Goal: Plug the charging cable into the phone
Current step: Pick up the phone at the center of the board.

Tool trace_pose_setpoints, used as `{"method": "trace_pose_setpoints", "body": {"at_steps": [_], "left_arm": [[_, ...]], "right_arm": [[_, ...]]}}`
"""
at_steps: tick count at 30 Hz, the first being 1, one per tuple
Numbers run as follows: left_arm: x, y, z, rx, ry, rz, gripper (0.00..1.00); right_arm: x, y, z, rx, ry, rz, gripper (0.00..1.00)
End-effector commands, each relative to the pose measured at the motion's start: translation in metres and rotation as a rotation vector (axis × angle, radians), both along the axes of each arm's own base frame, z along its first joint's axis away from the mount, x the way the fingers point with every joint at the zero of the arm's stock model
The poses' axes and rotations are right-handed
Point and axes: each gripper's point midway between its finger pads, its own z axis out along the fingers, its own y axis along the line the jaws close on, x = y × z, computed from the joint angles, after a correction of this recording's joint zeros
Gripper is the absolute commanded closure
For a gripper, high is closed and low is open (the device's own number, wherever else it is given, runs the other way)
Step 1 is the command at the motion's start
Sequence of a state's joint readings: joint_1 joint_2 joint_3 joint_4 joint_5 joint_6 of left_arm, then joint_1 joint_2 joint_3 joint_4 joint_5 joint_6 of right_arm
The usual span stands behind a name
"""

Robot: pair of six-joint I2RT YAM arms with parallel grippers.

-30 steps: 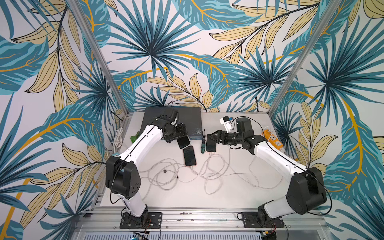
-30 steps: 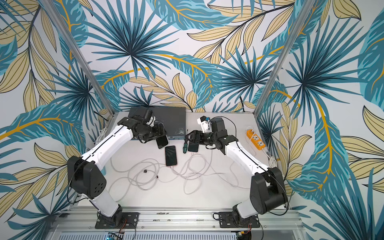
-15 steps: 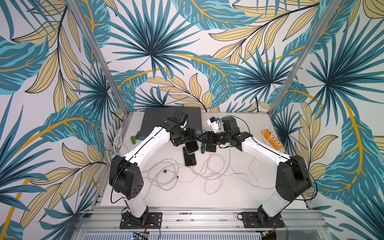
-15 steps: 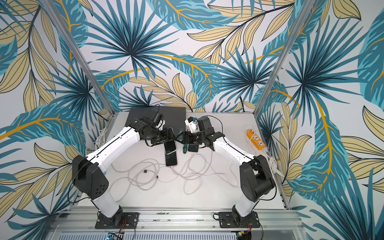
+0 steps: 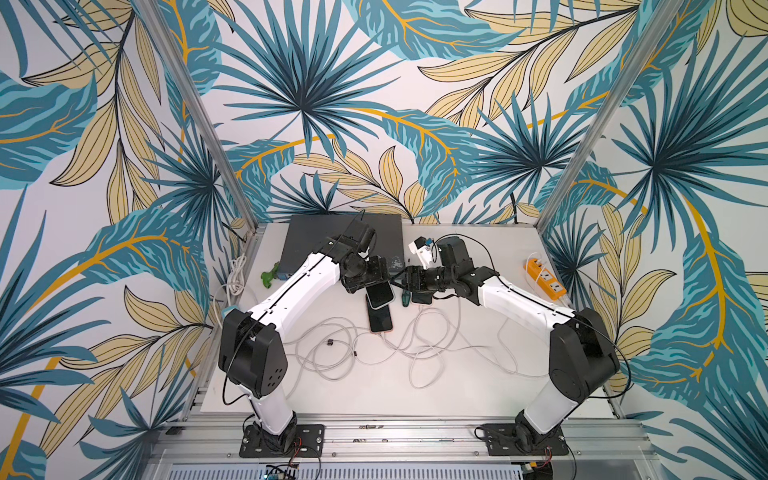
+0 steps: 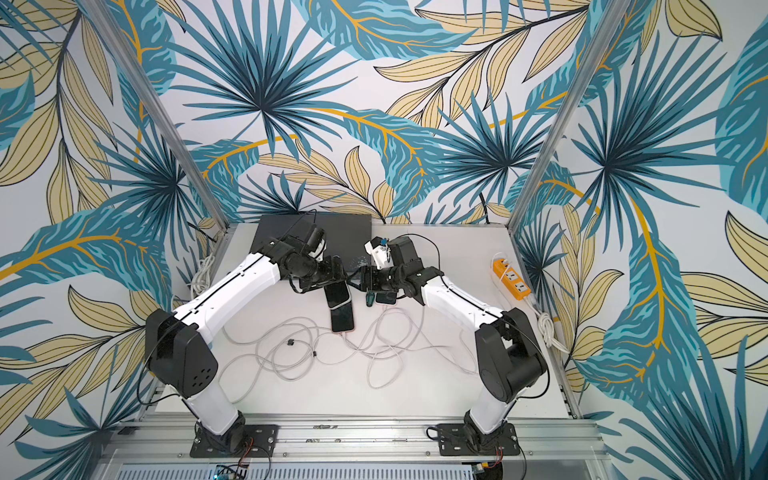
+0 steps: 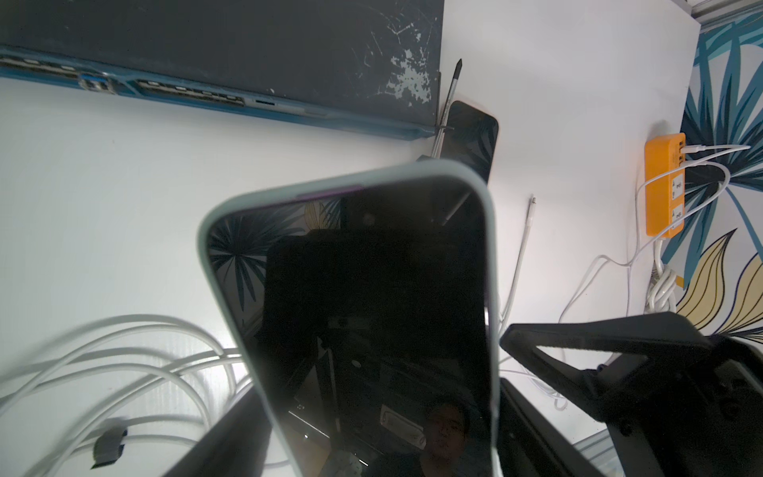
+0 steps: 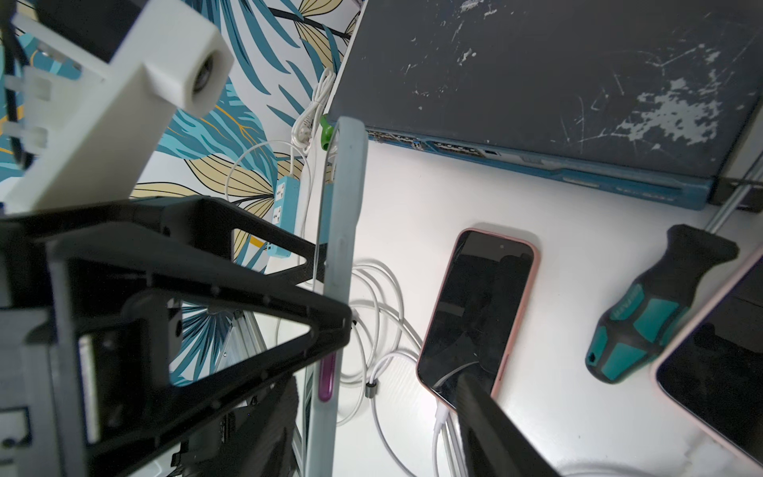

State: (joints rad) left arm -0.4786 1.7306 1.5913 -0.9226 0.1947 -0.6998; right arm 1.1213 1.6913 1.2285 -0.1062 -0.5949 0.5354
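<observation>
- Both arms have been swinging inward over the last second. Their pincers, well apart back then, are now meeting just in front of the right front corner of the dark grey box (image 5: 332,232).
- The left pincer (image 5: 372,284) is clamping a phone (image 7: 371,309) in a pale grey case. It is holding the phone raised off the white counter (image 5: 374,395), just in front of the box, with the screen dark.
- The right pincer (image 8: 405,346) is reaching in from the box's right side. Its jaws are standing apart with the raised phone's edge between them. One fingertip (image 8: 344,320) is touching the side of the case, and the other is staying clear of it.
- The white charging cable (image 7: 522,247) is lying on the counter in front of the box's right corner. Its plug end is loose and not touching the raised phone. More white cable is sprawling in loops farther in front of the box.
- A pink-cased phone (image 8: 479,309) is lying flat on the counter in front of the box, with a white plug sitting in its near end.
- A green-and-black screwdriver (image 8: 660,297) is lying beside the pink-cased phone, its shaft pointing toward the box's corner.
- An orange power strip (image 5: 544,278) is lying well to the right of the box, with white leads plugged into it.
</observation>
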Motion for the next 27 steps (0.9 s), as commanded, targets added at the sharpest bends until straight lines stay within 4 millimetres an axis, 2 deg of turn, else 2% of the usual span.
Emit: {"method": "trace_pose_setpoints", "body": {"at_steps": [1, 8, 13, 19, 21, 24, 26, 27], "left_arm": [[0.003, -0.023, 0.020, -0.097, -0.066, -0.044, 0.83], [0.004, -0.024, 0.019, -0.099, -0.067, -0.038, 0.83], [-0.001, -0.031, 0.018, -0.117, -0.061, -0.068, 0.83], [-0.014, -0.036, 0.020, -0.149, -0.074, -0.113, 0.82], [-0.017, -0.036, 0.019, -0.158, -0.074, -0.118, 0.82], [-0.021, -0.037, 0.020, -0.172, -0.074, -0.123, 0.81], [-0.022, -0.037, 0.024, -0.185, -0.089, -0.126, 0.75], [-0.022, -0.038, 0.029, -0.194, -0.106, -0.128, 0.68]], "right_arm": [[-0.022, -0.003, -0.004, 0.018, 0.018, 0.038, 0.36], [-0.029, -0.015, -0.007, 0.032, 0.030, 0.038, 0.36], [-0.028, -0.013, -0.010, 0.034, 0.031, 0.036, 0.37], [-0.028, -0.006, -0.002, 0.071, 0.038, 0.046, 0.46], [-0.029, -0.005, -0.004, 0.073, 0.049, 0.053, 0.51], [-0.030, -0.004, -0.003, 0.082, 0.063, 0.057, 0.66], [-0.030, -0.003, -0.001, 0.093, 0.066, 0.052, 0.78], [-0.029, -0.003, 0.001, 0.100, 0.063, 0.047, 0.84]]}}
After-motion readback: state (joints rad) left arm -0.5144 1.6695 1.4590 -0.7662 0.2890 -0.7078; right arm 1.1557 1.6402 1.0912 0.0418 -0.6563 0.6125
